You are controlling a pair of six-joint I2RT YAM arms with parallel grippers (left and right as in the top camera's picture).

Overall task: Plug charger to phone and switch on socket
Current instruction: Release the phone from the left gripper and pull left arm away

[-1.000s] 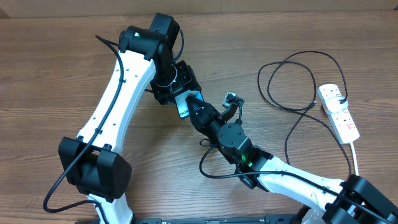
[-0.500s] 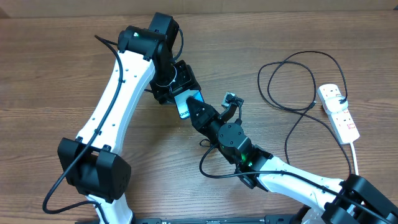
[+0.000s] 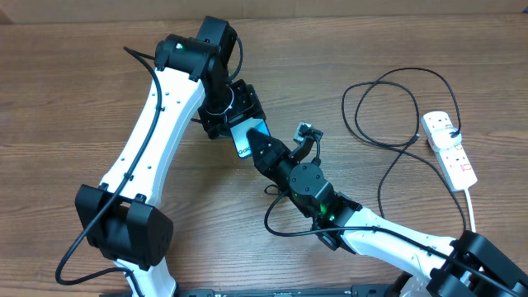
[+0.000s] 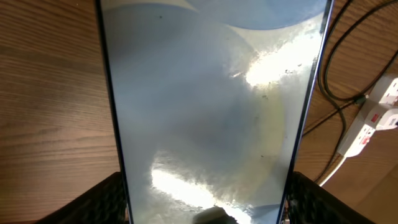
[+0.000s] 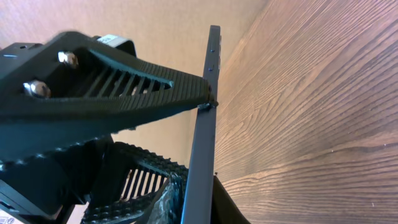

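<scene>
My left gripper is opening around the phone above the table's middle. In the left wrist view the pale screen of the phone fills the frame between the black fingers. My right gripper meets the phone's lower end. In the right wrist view the phone is edge-on and runs down between the right gripper's jaws, which are closed on it. The charger loops on the table at the right and runs to the socket. I cannot make out its plug tip.
The socket's thick white cord runs down toward the front right edge. The socket and the black cable also show at the right of the left wrist view. A thin black cable loop lies beside the right arm.
</scene>
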